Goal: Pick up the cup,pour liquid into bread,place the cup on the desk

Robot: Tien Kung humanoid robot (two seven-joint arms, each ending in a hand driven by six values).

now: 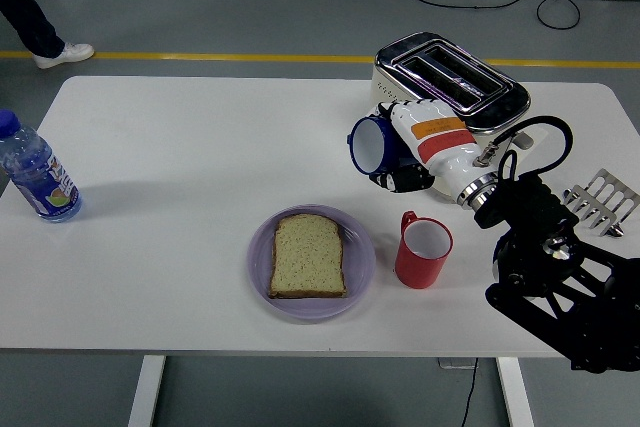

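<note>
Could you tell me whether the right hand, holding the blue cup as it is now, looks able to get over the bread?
Probably yes. The right hand holds the blue cup tipped on its side above the table, and nothing stands between it and the bread; the red cup stands off to the side.

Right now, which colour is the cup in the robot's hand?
Dark blue outside, white inside; the cup shows in the head view.

Blue cup: body mostly hidden behind the right hand; whether it holds liquid cannot be told. Toaster: lower front hidden by that hand. Bottle: label print too small to read. Person's leg cut off at top-left edge.
</note>
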